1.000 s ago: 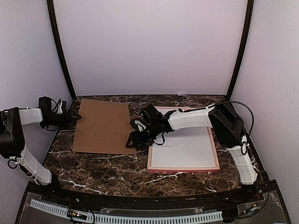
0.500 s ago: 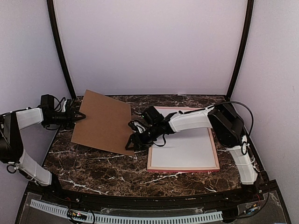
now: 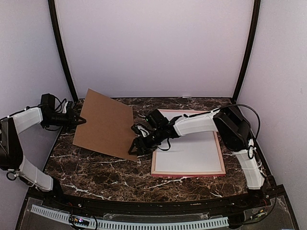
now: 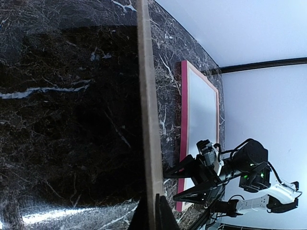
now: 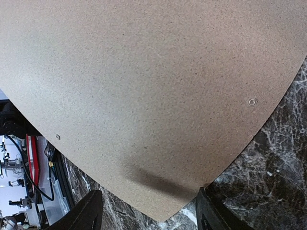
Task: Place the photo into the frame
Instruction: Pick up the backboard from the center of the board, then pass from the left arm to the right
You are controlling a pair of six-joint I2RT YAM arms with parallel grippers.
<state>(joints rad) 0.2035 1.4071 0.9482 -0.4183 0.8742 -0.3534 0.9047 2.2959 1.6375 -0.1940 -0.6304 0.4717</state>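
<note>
Dark marble table (image 3: 105, 175); on its left half, brown cardboard backing board (image 3: 105, 125), tilted, left edge raised and pinched in the left gripper (image 3: 80, 121); right gripper (image 3: 134, 147), jaws apart, at its near right corner; to the right, pink thin-edged rectangular frame (image 3: 189, 174) lying flat, white-backed paper photo (image 3: 192, 153) inside it.

The dark marble table (image 3: 96, 172) bears the frame (image 3: 188, 174) and tilted cardboard board (image 3: 105, 127).

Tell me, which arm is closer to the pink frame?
Right. The right arm reaches across the far-left corner of the frame, jaws just beyond its left edge. The left arm is well away, jaws shut on the brown board.
</note>
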